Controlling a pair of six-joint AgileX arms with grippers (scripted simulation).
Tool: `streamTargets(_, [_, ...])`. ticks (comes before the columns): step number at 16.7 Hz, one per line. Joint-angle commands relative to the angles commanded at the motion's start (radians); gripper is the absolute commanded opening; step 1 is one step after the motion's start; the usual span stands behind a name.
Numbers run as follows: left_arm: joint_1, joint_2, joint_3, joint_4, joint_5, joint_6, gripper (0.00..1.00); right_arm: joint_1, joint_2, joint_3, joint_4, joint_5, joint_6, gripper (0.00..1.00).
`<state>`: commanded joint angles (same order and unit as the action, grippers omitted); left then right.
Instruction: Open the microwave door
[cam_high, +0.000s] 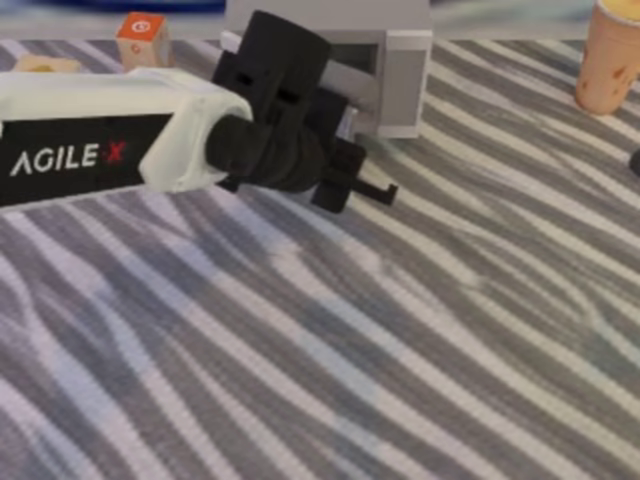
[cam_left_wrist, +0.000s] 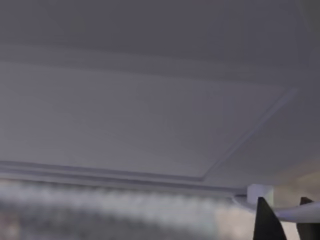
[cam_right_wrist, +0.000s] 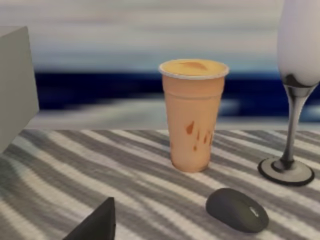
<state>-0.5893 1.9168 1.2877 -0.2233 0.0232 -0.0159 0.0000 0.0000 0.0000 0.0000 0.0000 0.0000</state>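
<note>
The left arm (cam_high: 120, 140) hides most of the microwave door (cam_high: 345, 90).

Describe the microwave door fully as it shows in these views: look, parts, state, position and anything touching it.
The microwave door is a flat light-grey panel with a pale frame, on the silver-grey microwave at the table's far edge. In the top view it angles out from the body, apparently partly open. The left wrist view fills with its raised-bordered panel and shows a pale handle piece by the left gripper. The arm hides much of it; contact cannot be confirmed.
</note>
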Motion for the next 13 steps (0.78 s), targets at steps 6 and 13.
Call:
streamTargets(6, [0.005,-0.002,-0.007,0.0,0.005,0.009,0.0,0.0,0.0,0.0,0.0,0.0,0.0,1.0])
streamTargets(13, [0.005,-0.002,-0.007,0.0,0.005,0.009,0.0,0.0,0.0,0.0,0.0,0.0,0.0,1.0])
